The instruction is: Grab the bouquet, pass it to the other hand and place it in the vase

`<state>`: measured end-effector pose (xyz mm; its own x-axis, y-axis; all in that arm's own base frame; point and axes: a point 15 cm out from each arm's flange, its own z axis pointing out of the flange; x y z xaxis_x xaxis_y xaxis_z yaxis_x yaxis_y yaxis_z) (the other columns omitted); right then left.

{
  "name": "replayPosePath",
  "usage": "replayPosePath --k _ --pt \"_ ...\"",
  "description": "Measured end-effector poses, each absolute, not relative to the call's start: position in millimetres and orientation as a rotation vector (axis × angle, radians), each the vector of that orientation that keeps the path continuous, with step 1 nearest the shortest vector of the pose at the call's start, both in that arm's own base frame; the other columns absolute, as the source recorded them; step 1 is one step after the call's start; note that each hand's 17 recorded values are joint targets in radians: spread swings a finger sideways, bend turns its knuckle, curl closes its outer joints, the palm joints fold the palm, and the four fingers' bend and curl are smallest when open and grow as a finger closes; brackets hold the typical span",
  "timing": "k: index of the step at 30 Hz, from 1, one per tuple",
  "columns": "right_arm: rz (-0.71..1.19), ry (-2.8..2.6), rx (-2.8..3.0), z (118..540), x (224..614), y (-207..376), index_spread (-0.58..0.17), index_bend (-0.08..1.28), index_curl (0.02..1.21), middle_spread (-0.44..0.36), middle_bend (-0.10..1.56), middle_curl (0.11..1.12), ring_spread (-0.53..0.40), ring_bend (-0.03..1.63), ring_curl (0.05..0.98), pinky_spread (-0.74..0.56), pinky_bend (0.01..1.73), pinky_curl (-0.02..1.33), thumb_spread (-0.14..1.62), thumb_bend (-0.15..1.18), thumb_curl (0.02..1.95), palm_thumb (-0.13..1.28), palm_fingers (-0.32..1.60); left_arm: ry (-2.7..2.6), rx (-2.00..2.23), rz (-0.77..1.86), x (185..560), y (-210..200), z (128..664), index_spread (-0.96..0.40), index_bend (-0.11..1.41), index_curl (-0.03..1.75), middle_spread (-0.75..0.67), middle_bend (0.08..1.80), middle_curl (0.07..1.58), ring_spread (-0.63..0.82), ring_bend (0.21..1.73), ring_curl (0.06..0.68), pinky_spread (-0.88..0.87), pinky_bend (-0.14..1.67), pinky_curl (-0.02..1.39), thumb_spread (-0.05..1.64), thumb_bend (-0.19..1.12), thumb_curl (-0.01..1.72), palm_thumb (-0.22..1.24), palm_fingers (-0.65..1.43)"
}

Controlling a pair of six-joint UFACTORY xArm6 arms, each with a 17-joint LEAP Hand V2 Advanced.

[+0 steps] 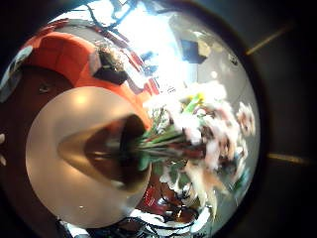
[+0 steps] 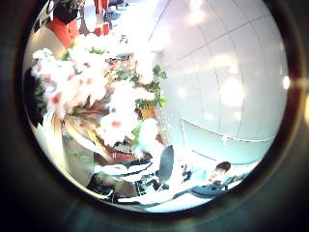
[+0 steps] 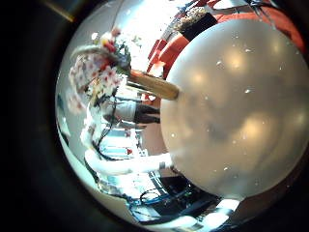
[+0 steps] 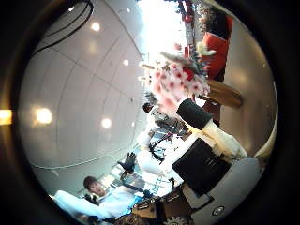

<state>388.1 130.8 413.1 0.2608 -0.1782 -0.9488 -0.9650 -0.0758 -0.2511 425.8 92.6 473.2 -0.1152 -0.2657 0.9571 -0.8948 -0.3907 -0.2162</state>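
Observation:
The bouquet (image 3: 97,66), a bunch of small blossoms on a wrapped stem (image 3: 154,85), is held up in the air above the table (image 3: 241,106). My left hand (image 3: 124,111) is closed round the stem from below. The wrapped stem end (image 1: 94,149) fills much of the left little finger side palm view, and the blossoms (image 2: 92,87) sit close in the left thumb side view. From my right hand the bouquet (image 4: 178,80) is a little way off. One of its fingers (image 4: 208,161) reaches out towards the bouquet and holds nothing. I cannot make out the vase.
Upholstered seats (image 1: 69,55) stand beyond the table. A dark object (image 3: 198,17) sits at the table's far side. A curved ceiling with lamps (image 4: 75,103) is overhead.

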Motion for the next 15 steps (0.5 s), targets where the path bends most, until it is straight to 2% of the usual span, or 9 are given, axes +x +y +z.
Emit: replayPosePath --k 4,8,11,15 --pt "0.960 1.120 -1.498 412.3 387.8 131.7 -0.326 0.19 0.36 0.013 0.21 0.36 0.054 0.49 0.232 0.44 0.33 0.27 1.02 -0.02 0.55 0.75 0.39 -1.272 1.669 1.556 420.4 109.4 470.3 0.20 0.11 0.50 0.59 0.23 0.28 0.65 0.60 0.188 0.54 0.13 0.60 0.88 -0.04 0.39 0.11 -0.20" --pt "0.986 1.132 -1.495 407.1 390.8 134.8 -0.326 0.20 0.37 -0.027 0.21 0.36 0.039 0.50 0.230 0.45 0.33 0.27 1.02 -0.02 0.55 0.75 0.46 -1.284 1.683 1.551 414.4 108.2 472.3 0.22 0.12 0.43 0.61 0.19 0.27 0.67 0.56 0.177 0.58 0.15 0.51 0.88 -0.03 0.37 0.11 -0.16" --pt "1.016 1.102 -1.560 408.0 411.7 158.5 -0.323 0.22 0.38 -0.027 0.22 0.37 0.025 0.50 0.223 0.45 0.32 0.26 1.01 -0.01 0.56 0.77 0.53 -1.287 1.681 1.547 407.6 101.6 475.8 0.23 0.13 0.39 0.61 0.18 0.26 0.68 0.54 0.173 0.59 0.15 0.45 0.88 -0.03 0.36 0.11 -0.14" --pt "1.083 0.976 -1.709 420.9 436.6 189.4 -0.296 0.21 0.40 -0.004 0.23 0.38 0.036 0.45 0.219 0.44 0.30 0.26 1.02 -0.02 0.57 0.78 0.44 -1.301 1.687 1.530 393.1 88.7 480.4 0.23 0.14 0.35 0.61 0.18 0.26 0.68 0.52 0.172 0.60 0.17 0.40 0.88 -0.03 0.35 0.11 -0.12"
